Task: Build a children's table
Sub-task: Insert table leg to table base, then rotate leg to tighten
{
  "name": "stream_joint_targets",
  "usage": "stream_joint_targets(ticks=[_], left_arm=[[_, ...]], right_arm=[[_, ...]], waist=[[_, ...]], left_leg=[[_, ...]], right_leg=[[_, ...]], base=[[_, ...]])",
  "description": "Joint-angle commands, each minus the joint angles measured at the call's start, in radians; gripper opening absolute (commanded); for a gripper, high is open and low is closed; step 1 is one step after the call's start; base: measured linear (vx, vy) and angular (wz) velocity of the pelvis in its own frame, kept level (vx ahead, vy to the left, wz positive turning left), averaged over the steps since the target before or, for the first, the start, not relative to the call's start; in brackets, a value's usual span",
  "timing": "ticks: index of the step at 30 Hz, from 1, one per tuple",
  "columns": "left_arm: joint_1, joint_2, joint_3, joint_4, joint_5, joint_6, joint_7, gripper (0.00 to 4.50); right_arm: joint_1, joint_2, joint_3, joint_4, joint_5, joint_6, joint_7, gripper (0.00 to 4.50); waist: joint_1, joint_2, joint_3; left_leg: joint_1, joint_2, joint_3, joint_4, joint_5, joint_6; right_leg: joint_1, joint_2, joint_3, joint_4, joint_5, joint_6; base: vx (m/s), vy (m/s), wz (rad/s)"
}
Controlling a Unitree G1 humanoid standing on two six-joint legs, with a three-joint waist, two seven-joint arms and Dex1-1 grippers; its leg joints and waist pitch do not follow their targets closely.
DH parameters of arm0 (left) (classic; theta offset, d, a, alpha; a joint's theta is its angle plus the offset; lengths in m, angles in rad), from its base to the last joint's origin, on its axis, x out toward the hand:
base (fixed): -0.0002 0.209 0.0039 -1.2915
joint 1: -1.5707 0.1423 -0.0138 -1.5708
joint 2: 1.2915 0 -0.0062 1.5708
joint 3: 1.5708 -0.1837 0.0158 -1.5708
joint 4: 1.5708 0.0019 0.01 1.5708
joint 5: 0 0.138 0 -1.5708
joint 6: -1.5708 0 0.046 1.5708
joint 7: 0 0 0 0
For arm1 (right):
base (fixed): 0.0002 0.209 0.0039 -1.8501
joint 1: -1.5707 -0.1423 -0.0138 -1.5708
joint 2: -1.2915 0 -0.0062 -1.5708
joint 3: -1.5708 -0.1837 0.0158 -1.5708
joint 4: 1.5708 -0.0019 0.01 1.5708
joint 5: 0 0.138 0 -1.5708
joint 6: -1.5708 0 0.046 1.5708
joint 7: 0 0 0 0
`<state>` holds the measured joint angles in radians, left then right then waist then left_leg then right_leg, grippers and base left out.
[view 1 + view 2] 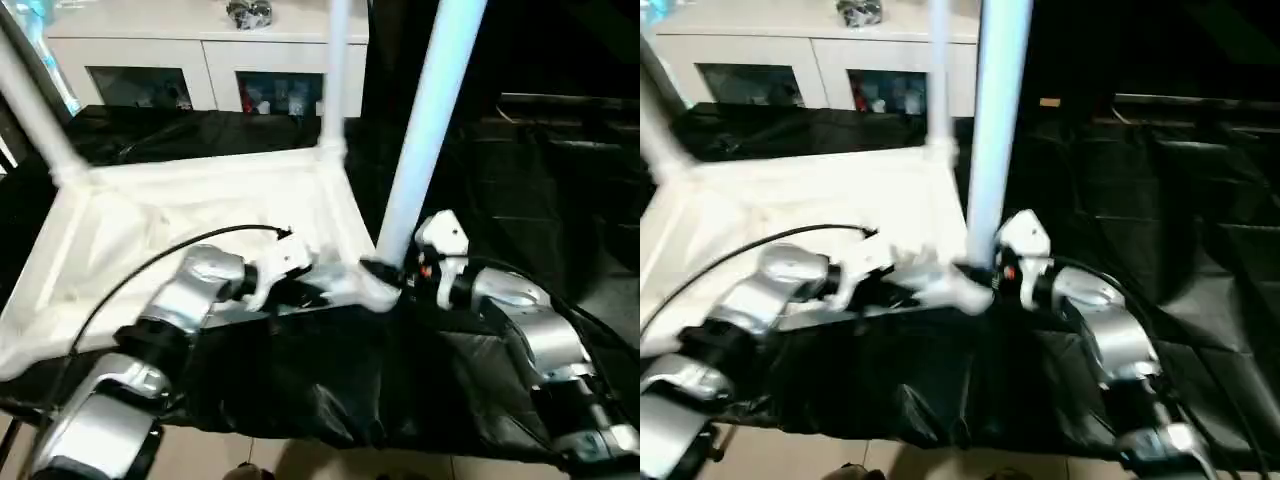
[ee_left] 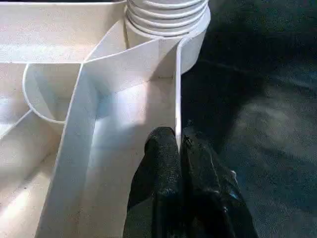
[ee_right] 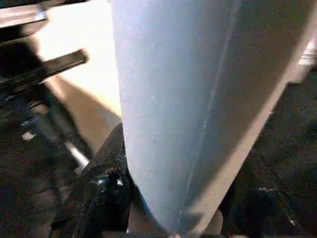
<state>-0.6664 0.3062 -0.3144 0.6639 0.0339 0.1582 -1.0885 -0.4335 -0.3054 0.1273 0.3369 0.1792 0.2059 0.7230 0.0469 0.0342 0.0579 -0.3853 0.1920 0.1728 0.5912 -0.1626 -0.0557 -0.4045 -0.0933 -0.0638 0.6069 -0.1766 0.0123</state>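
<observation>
Tabletop [image 1: 180,215] upside down, left tool [image 2: 179,148] pinching rim, right tool [image 1: 392,275] gripping leg [image 1: 425,140]

Tabletop [image 2: 59,29] smooth white plastic, cloth [image 1: 300,390] matt blk

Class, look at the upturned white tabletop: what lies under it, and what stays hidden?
Under the tabletop lies a black cloth, showing at its near and right edges. What the cloth rests on is covered, and so is the tabletop's downward face.

Head eyes look down over the tabletop [image 1: 200,220]; wrist cameras sit close at its near corner
</observation>
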Motion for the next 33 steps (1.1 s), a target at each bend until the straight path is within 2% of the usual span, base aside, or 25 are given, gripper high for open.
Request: stream_joint_targets(ticks=[1,2,3,4,5,6,7,8,10,13,15,16,18,20,21,23,26,27,28,33], left_arm=[[-0.039,-0.036,0.051,-0.121,-0.011,0.052,0.100,0.00],[-0.032,-0.059,0.049,-0.151,0.005,0.086,0.152,0.00],[-0.022,-0.086,0.046,-0.182,0.022,0.120,0.205,0.00],[-0.021,-0.089,0.045,-0.186,0.023,0.123,0.210,0.00],[-0.015,-0.103,0.042,-0.199,0.029,0.134,0.229,0.00],[0.004,-0.123,0.025,-0.225,0.042,0.148,0.252,0.00],[0.012,-0.131,0.018,-0.233,0.044,0.147,0.255,0.00],[0.016,-0.135,0.014,-0.236,0.044,0.145,0.256,0.00],[0.023,-0.147,0.009,-0.234,0.042,0.143,0.262,0.00],[0.030,-0.151,-0.003,-0.248,0.046,0.157,0.265,0.00],[0.037,-0.149,-0.017,-0.269,0.052,0.176,0.269,0.00],[0.043,-0.148,-0.024,-0.286,0.057,0.189,0.273,0.00],[0.048,-0.148,-0.026,-0.296,0.059,0.195,0.276,0.00],[0.050,-0.147,-0.031,-0.300,0.062,0.194,0.276,0.00],[0.050,-0.146,-0.032,-0.299,0.062,0.193,0.275,0.00],[0.048,-0.145,-0.035,-0.297,0.063,0.186,0.273,0.00],[0.047,-0.139,-0.042,-0.295,0.062,0.169,0.261,0.00],[0.048,-0.139,-0.041,-0.295,0.063,0.162,0.259,0.00],[0.048,-0.138,-0.041,-0.293,0.063,0.154,0.257,0.00],[0.049,-0.107,-0.043,-0.278,0.058,0.107,0.208,0.00]], right_arm=[[-0.021,0.036,0.001,0.132,-0.044,0.034,-0.108,1.89],[-0.041,0.053,-0.009,0.169,-0.050,0.035,-0.145,1.89],[-0.062,0.071,-0.020,0.204,-0.051,0.045,-0.178,1.89],[-0.064,0.073,-0.021,0.208,-0.051,0.048,-0.181,1.89],[-0.070,0.079,-0.024,0.217,-0.050,0.052,-0.188,1.89],[-0.082,0.093,-0.029,0.235,-0.052,0.056,-0.193,1.89],[-0.085,0.097,-0.029,0.240,-0.052,0.058,-0.192,1.89],[-0.088,0.099,-0.030,0.243,-0.051,0.059,-0.190,1.89],[-0.093,0.101,-0.025,0.249,-0.052,0.061,-0.186,1.89],[-0.104,0.105,-0.021,0.269,-0.057,0.054,-0.190,1.89],[-0.117,0.108,-0.016,0.291,-0.069,0.043,-0.195,1.89],[-0.128,0.111,-0.018,0.311,-0.078,0.040,-0.208,1.89],[-0.135,0.115,-0.024,0.322,-0.080,0.036,-0.210,1.89],[-0.144,0.119,-0.032,0.335,-0.078,0.022,-0.212,1.89],[-0.149,0.122,-0.038,0.340,-0.075,0.013,-0.213,2.24],[-0.159,0.129,-0.056,0.344,-0.061,-0.003,-0.216,2.59],[-0.168,0.132,-0.066,0.343,-0.050,-0.013,-0.203,2.79],[-0.171,0.131,-0.063,0.341,-0.053,-0.020,-0.197,2.93],[-0.172,0.130,-0.065,0.340,-0.051,-0.025,-0.194,2.93],[-0.172,0.112,-0.071,0.324,-0.045,-0.061,-0.143,3.36]], waist=[[0.002,-0.007,-0.062],[0.001,-0.004,-0.061],[0.001,-0.006,-0.063],[0.000,-0.014,-0.063],[0.005,-0.009,-0.065],[0.006,-0.011,-0.068],[0.005,-0.013,-0.070],[0.009,-0.012,-0.072],[0.014,-0.013,-0.074],[0.016,-0.013,-0.073],[0.012,-0.013,-0.068],[0.011,-0.012,-0.066],[0.008,-0.013,-0.065],[0.006,-0.012,-0.066],[0.004,-0.012,-0.065],[0.002,-0.010,-0.066],[0.005,-0.010,-0.068],[0.009,-0.010,-0.071],[0.012,-0.009,-0.072],[0.014,-0.010,-0.073]], left_leg=[[0.020,0.032,-0.018,-0.084,-0.405,-0.029],[0.018,0.031,-0.018,-0.084,-0.402,-0.031],[0.020,0.030,-0.016,-0.083,-0.392,-0.028],[0.021,0.030,-0.011,-0.081,-0.384,-0.022],[0.020,0.028,-0.011,-0.078,-0.360,-0.012],[0.011,0.029,-0.011,-0.078,-0.318,-0.003],[0.009,0.030,-0.010,-0.078,-0.299,0.002],[0.012,0.028,-0.006,-0.073,-0.276,0.015],[0.009,0.026,-0.004,-0.069,-0.226,0.034],[0.011,0.026,-0.003,-0.070,-0.223,0.039],[0.011,0.027,-0.004,-0.074,-0.268,0.027],[0.015,0.027,-0.005,-0.075,-0.298,0.017],[0.014,0.028,-0.007,-0.078,-0.323,0.006],[0.015,0.027,-0.008,-0.078,-0.329,0.003],[0.014,0.027,-0.009,-0.079,-0.332,0.001],[0.015,0.028,-0.009,-0.079,-0.334,0.001],[0.019,0.028,-0.006,-0.076,-0.326,0.006],[0.013,0.029,-0.006,-0.075,-0.283,0.014],[0.013,0.029,-0.005,-0.074,-0.265,0.019],[0.010,0.027,-0.003,-0.071,-0.241,0.033]], right_leg=[[0.033,-0.056,0.034,-0.095,-0.450,-0.186],[0.032,-0.054,0.033,-0.092,-0.434,-0.193],[0.032,-0.052,0.033,-0.094,-0.412,-0.199],[0.031,-0.050,0.035,-0.095,-0.400,-0.203],[0.034,-0.050,0.036,-0.093,-0.372,-0.208],[0.043,-0.049,0.036,-0.084,-0.302,-0.219],[0.046,-0.050,0.036,-0.081,-0.270,-0.225],[0.043,-0.047,0.036,-0.080,-0.232,-0.234],[0.049,-0.045,0.036,-0.071,-0.155,-0.251],[0.050,-0.045,0.035,-0.070,-0.150,-0.259],[0.049,-0.047,0.034,-0.077,-0.223,-0.249],[0.046,-0.047,0.034,-0.082,-0.275,-0.236],[0.045,-0.048,0.034,-0.086,-0.321,-0.217],[0.043,-0.048,0.034,-0.088,-0.328,-0.210],[0.043,-0.047,0.034,-0.087,-0.324,-0.211],[0.041,-0.047,0.035,-0.087,-0.310,-0.215],[0.038,-0.047,0.036,-0.087,-0.286,-0.231],[0.045,-0.046,0.036,-0.078,-0.227,-0.241],[0.046,-0.045,0.036,-0.074,-0.195,-0.246],[0.050,-0.045,0.035,-0.070,-0.151,-0.260]], base=[[0.000,0.000,0.00],[0.000,0.000,0.00],[0.000,0.000,0.00],[0.000,0.000,0.00],[0.000,0.000,0.00],[0.000,0.000,0.00],[0.000,0.000,0.00],[0.051,-0.002,0.01],[0.025,-0.001,0.01],[0.000,0.000,0.00],[0.000,0.000,0.00],[0.000,0.000,0.00],[0.000,0.000,0.00],[0.000,0.000,0.00],[0.000,0.000,0.00],[0.000,0.000,0.00],[0.000,0.000,0.00],[0.000,0.000,0.00],[0.000,0.000,0.00],[0.000,0.000,0.00]])
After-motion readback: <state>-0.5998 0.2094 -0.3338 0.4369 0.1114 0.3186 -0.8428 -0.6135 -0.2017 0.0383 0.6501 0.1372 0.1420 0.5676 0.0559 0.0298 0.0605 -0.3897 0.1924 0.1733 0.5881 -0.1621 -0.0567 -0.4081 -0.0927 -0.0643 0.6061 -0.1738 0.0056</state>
